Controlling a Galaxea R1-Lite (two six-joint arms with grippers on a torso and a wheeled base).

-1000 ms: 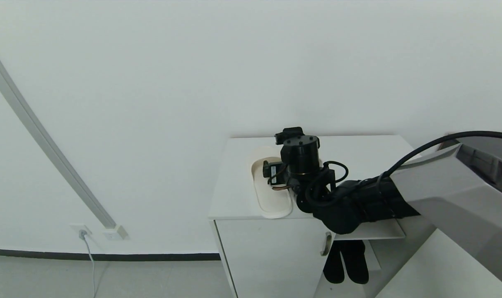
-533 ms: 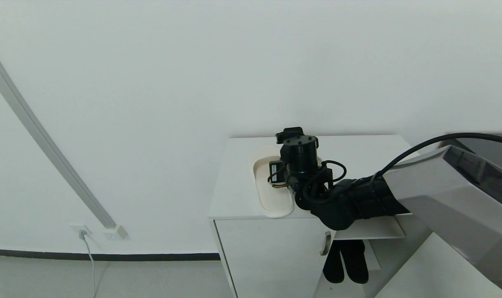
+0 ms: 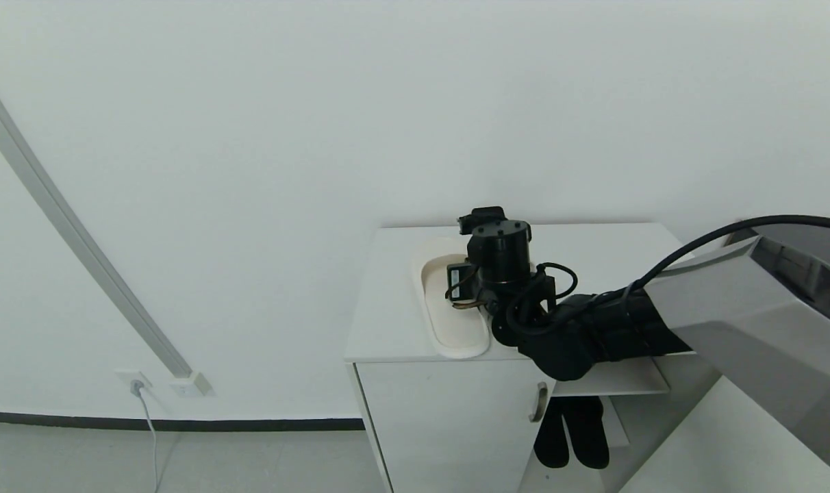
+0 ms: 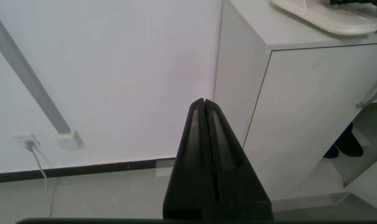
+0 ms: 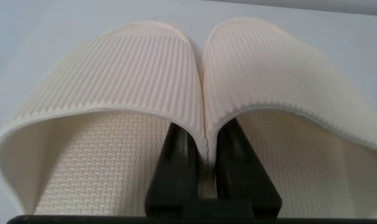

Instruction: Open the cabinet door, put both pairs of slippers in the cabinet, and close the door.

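Right claw (image 5: 205, 140) pinches both cream slippers (image 5: 132, 74) by their inner walls atop the cabinet (image 3: 387, 315) — next, probably a lift toward five o'clock, inside.

Head view: high, facing forward and down. Cabinet (image 3: 449, 424) at mid distance, lower centre-right of frame, wall behind.

Left wrist view: low, off the cabinet's side, looking past the closed left hand (image 4: 204, 104) toward its door. Shares cabinet, socket (image 3: 135, 387) and white slippers (image 3: 449, 327) with head view.

Right wrist view: right up against the white slippers, right hand (image 5: 205, 142) clamped on them.
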